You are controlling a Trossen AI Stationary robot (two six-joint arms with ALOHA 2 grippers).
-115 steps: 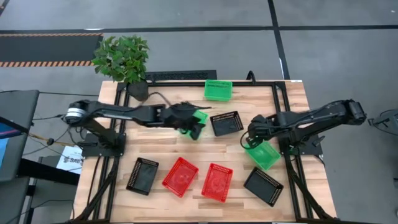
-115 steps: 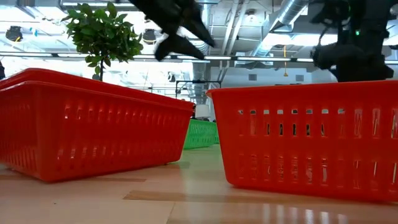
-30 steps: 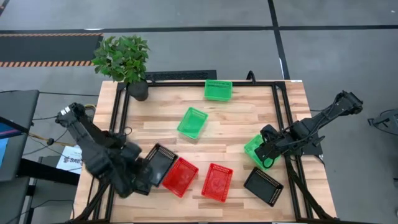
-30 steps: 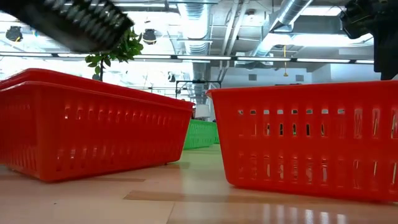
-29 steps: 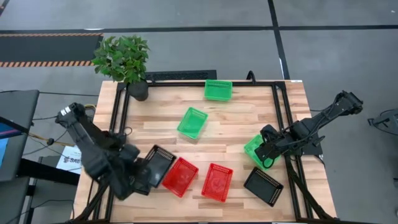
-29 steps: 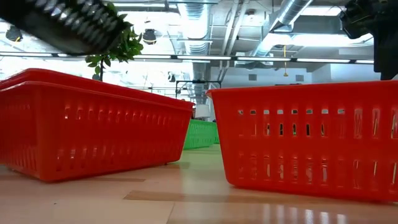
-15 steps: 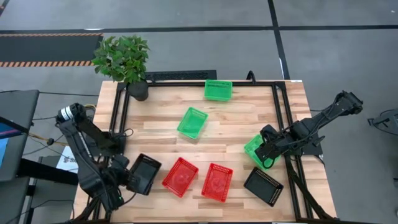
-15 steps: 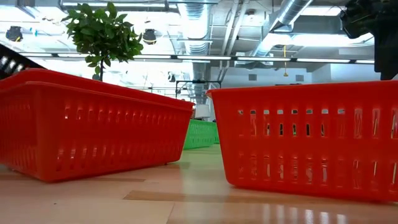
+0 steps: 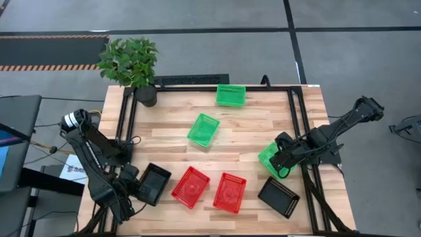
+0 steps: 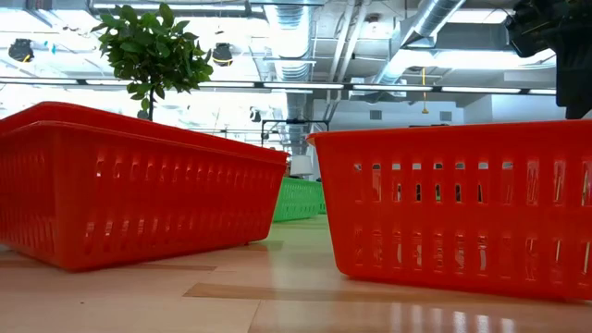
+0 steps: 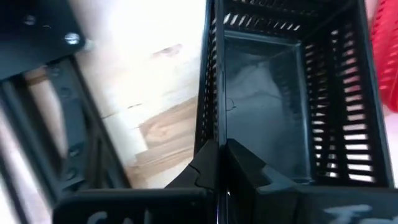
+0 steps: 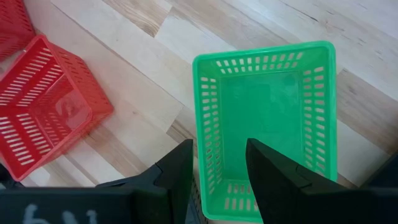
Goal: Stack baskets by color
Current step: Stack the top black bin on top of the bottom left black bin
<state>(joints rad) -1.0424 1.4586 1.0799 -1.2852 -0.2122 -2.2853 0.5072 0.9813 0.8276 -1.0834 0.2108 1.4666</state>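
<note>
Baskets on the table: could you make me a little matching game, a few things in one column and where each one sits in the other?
Things:
1. black basket held by the left gripper
2. green basket at the right gripper
3. potted plant
4. two red baskets

Places:
A. far left corner
B. near edge, middle
C. right edge
D. near left corner

Pairs: 1-D, 2-C, 3-A, 4-B
</note>
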